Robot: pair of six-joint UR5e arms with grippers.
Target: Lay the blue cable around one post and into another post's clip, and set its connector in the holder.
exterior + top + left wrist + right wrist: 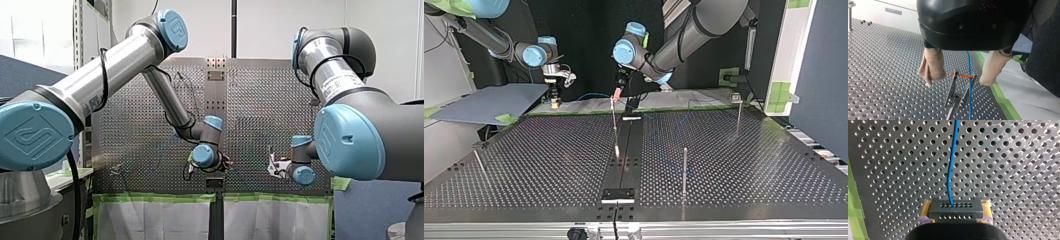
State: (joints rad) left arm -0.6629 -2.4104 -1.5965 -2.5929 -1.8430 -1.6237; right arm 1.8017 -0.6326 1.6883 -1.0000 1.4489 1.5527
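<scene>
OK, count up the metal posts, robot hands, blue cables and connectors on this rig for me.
Posts: 4
Hands: 2, the left hand and the right hand
Blue cable: 1
Connector: 1
Total: 8

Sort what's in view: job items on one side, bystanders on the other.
Job: blue cable; connector, held in my right gripper; clip post inside my open left gripper; plain post; block, probably the holder.
Bystanders: green tape; grey board; white sheet.
</scene>
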